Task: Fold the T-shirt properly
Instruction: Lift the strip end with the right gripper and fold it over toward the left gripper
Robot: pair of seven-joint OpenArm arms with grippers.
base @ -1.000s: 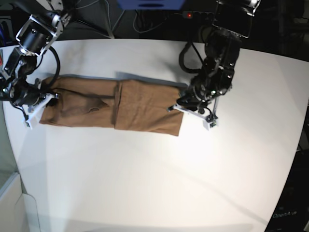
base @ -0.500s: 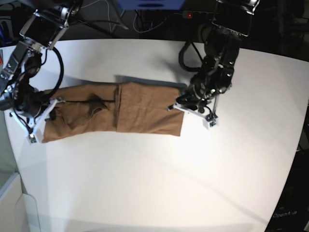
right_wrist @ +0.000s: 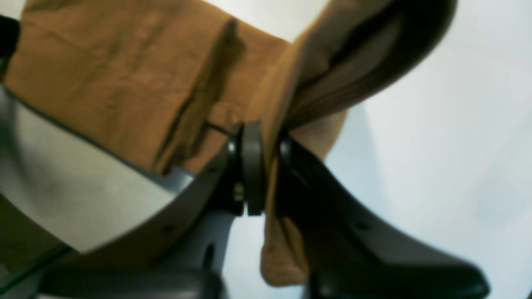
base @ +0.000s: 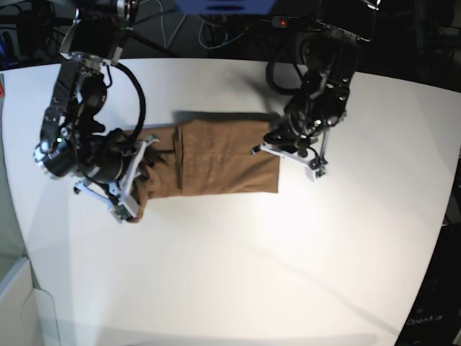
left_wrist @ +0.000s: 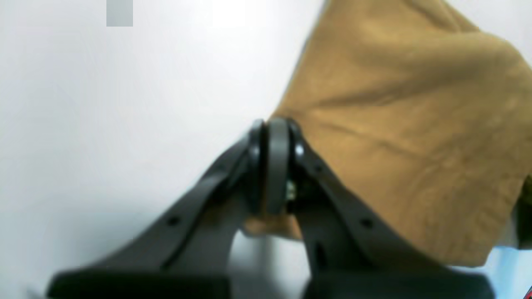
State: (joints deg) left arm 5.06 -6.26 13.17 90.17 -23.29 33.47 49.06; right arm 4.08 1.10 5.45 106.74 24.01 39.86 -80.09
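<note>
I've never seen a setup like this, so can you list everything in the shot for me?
T-shirt: one, tan-brown, lying partly folded on the table between the two arms.
Table: one, white, fills most of the base view.
Cables and dark equipment: several, black, beyond the table's far edge; a small red light among them.
Right arm: one, black, on the base view's left.
Left arm: one, black, on the base view's right.
Right claw: shut on the T-shirt's end, cloth lifted.
Left claw: shut, pinching the T-shirt's other end.
</note>
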